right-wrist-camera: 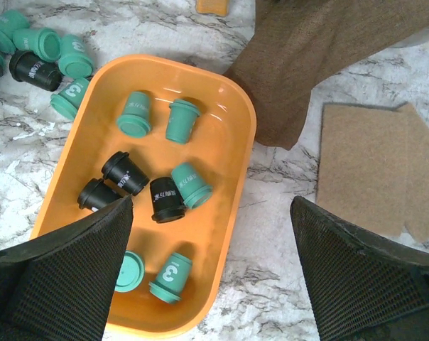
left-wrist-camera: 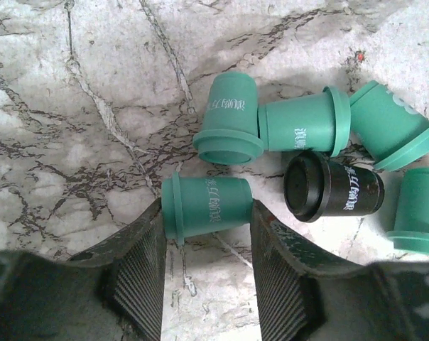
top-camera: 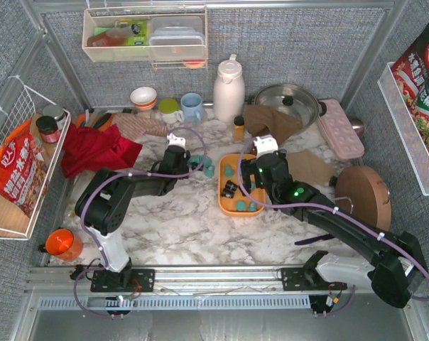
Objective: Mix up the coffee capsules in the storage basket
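On marble tabletop point(top-camera: 179, 213), storage basket point(right-wrist-camera: 214, 142); grey walls point(top-camera: 285, 42)

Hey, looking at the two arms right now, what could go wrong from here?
1. The left gripper pinches a lying green capsule end to end; tapered, it may pop out when lifted.
2. One finger sits close to the black capsule, which could roll away.
3. The right gripper, open above the orange basket, may block the drop.
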{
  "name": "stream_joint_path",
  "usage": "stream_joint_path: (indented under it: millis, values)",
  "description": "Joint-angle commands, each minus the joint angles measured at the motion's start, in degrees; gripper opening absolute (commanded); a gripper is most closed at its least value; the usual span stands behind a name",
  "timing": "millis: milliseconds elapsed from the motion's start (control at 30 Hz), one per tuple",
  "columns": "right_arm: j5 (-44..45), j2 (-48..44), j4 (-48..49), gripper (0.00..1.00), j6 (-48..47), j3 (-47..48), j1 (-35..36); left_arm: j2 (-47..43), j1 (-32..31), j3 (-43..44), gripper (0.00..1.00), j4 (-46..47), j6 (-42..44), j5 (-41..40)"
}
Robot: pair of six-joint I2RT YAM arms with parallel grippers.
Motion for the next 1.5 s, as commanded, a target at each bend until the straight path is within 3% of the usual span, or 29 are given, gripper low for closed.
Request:
stream_joint_path:
  millis: [0,200,333,700,933,1467]
  values:
    - [-0.95,0.11,0.30,0.97,0.73,-0.04,0.06,-0.99,0.11,-0.85,0.46,2.64,1.80,0.31]
    - [-2.62,0.24,-0.45,0.97,1.13,0.43,0.04,-4.45,0.12,-3.69,0.45,5.67,2.22,2.85]
    - [-4.22,0.23,-1.97,0.96,1.44,1.20,0.16,-9.33,0.05,-8.95,0.45,13.27,3.55,8.98]
    - [-13.30,2.49,-5.23,0.89,2.57,5.16,1.07,-16.52,-2.43,-25.05,0.47,44.57,10.15,30.30]
    - [-17.05,4.61,-6.28,0.82,4.08,7.66,2.98,-11.38,-4.72,-34.60,0.47,74.92,16.24,45.12]
    - [-21.74,10.80,-1.60,0.60,7.36,11.06,7.74,-11.02,-8.09,-34.07,0.47,74.11,20.02,50.30]
